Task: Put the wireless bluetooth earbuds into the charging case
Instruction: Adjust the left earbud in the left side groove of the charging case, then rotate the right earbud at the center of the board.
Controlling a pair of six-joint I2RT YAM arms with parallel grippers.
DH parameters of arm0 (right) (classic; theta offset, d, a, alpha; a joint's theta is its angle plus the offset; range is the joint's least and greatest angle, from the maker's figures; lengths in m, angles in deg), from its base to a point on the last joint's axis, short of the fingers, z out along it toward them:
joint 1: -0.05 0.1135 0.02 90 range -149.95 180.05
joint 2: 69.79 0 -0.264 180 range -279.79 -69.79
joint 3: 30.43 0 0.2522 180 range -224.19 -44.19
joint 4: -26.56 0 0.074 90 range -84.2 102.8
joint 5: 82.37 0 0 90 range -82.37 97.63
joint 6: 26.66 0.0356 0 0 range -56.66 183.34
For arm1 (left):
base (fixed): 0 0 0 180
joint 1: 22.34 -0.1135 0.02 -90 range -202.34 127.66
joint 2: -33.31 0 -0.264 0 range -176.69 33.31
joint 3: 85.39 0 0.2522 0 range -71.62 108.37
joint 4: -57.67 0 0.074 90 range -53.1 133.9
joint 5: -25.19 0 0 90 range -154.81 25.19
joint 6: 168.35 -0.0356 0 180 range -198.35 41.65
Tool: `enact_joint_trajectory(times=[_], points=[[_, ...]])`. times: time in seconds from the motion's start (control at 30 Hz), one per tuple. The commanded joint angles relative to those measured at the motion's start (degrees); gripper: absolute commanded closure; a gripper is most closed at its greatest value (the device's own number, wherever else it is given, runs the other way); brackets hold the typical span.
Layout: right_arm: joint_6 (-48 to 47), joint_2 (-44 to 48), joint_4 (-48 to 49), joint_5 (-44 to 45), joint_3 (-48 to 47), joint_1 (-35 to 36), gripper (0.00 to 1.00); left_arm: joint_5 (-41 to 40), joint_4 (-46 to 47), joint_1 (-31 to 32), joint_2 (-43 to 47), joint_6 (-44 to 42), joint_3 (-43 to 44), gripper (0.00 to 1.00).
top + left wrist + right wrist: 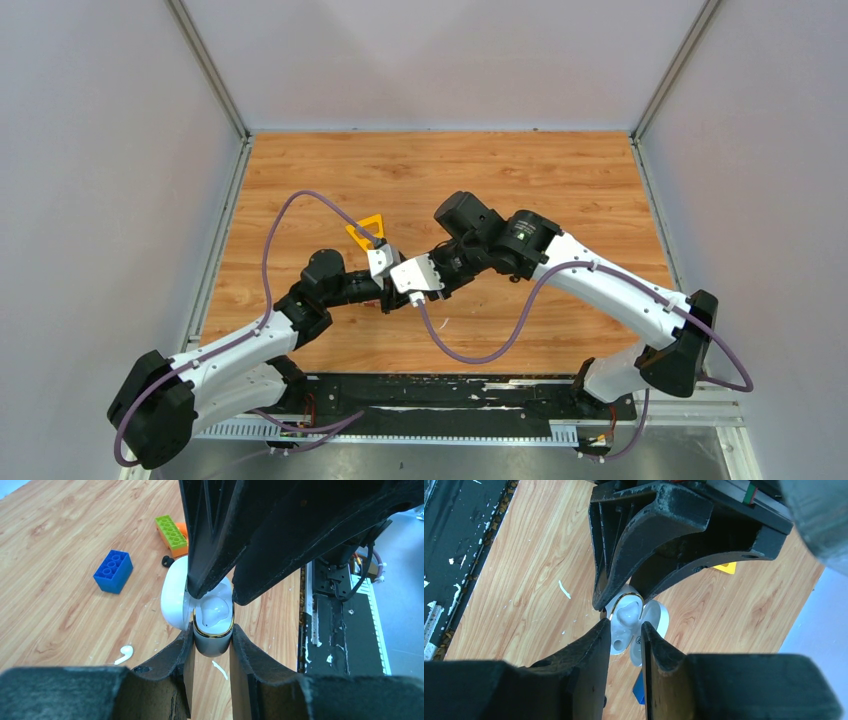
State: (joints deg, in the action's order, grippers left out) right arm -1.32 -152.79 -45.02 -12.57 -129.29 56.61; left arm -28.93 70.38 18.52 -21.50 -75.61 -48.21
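Observation:
The white charging case (214,645), gold-rimmed, hangs above the table with its lid (173,597) swung open to the left. My left gripper (213,632) is shut on the case's body. One earbud (216,614) lies in the case's recess. My right gripper (624,625) comes at it from the opposite side, its narrow jaws part open. A second earbud (123,654) lies loose on the wood below left. From the top view both grippers meet mid-table and hide the case.
A blue brick (113,571), a green brick (171,530), an orange piece (183,528) and a small black object (167,560) lie beyond the case. A thin white sliver (219,670) rests under it. A yellow triangle (366,232) sits behind the grippers. The black base rail (340,620) borders the table.

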Motion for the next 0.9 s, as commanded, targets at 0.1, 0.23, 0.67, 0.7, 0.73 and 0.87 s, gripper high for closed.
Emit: enact_joint_trajectory(times=[0.1,0.23,0.67,0.7,0.73,0.87], points=[[0.9,0.2,-1.9,0.0,-3.2,0.0,0.71,-0.3,2.9,0.3,0.8,0.2,1.5,1.0],[5.3,1.4,-9.4,-3.8,-13.3,-1.3,0.7,-1.3,2.3,0.3,1.1,0.2,1.5,1.0],[41.3,-2.3,7.4,-16.2,-6.4,-30.5,0.65,-9.6,2.2,-0.9,2.9,3.5,1.2,1.0],[44.0,-3.6,10.0,-15.5,-4.2,-31.5,0.65,-10.4,2.0,-1.1,3.3,3.6,1.0,1.0],[45.6,-5.1,11.7,-14.7,-2.4,-32.1,0.65,-11.3,2.0,-1.2,3.8,3.7,0.7,1.0],[34.5,-13.3,10.7,-19.3,-1.3,-32.1,0.64,-12.8,1.9,-1.7,5.8,4.1,0.1,1.0]])
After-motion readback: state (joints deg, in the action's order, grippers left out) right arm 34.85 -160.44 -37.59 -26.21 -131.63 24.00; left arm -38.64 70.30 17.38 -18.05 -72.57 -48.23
